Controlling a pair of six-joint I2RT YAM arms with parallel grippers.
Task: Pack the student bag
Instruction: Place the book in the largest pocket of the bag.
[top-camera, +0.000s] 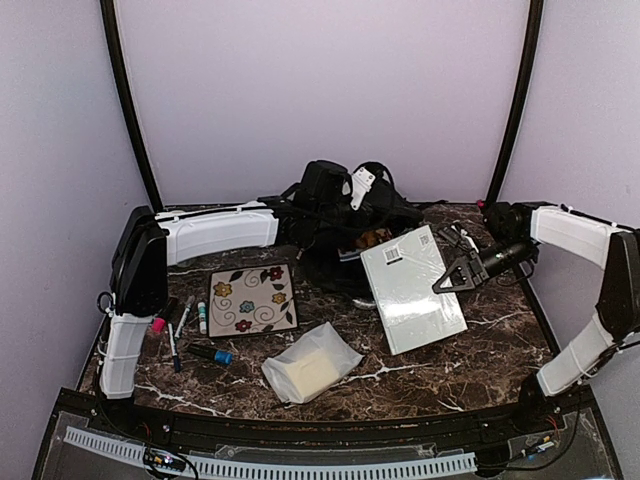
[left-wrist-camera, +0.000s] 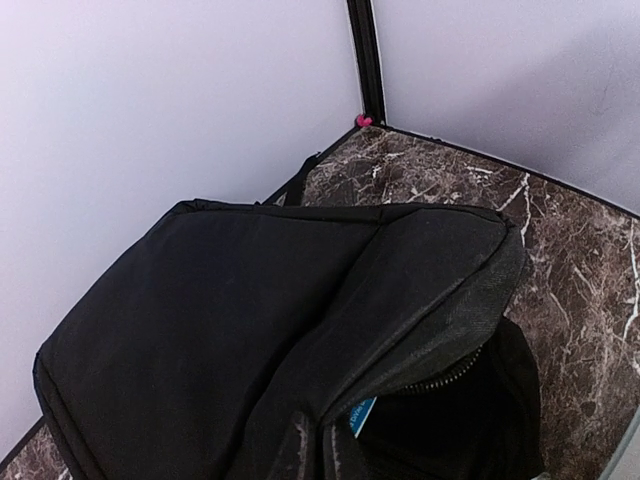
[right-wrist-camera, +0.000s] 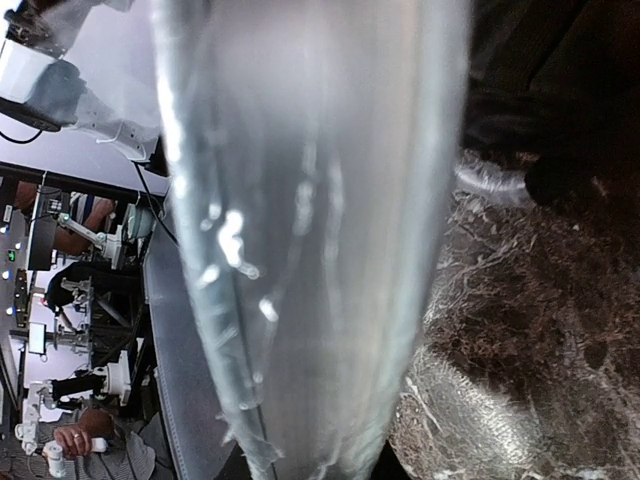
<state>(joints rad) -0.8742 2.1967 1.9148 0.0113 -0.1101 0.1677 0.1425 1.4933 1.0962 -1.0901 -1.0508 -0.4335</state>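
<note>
Surface (top-camera: 480, 360): student bag (left-wrist-camera: 230, 320) at back centre, zip mouth open. White wrapped pad (top-camera: 410, 290) is held up just in front of it. Right pincer (top-camera: 452, 277) grasps the pad's outer edge. Left pincer (top-camera: 345, 210) clenched at the bag's top. Best approach, I judge: feed the pad in corner-first, flat and slow.

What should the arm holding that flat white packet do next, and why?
Probably slide the white plastic-wrapped packet a little toward the student bag, far corner first. The right gripper grips its edge, that corner lies by the bag, and the left wrist view shows the bag's zipper opening gaping.
</note>
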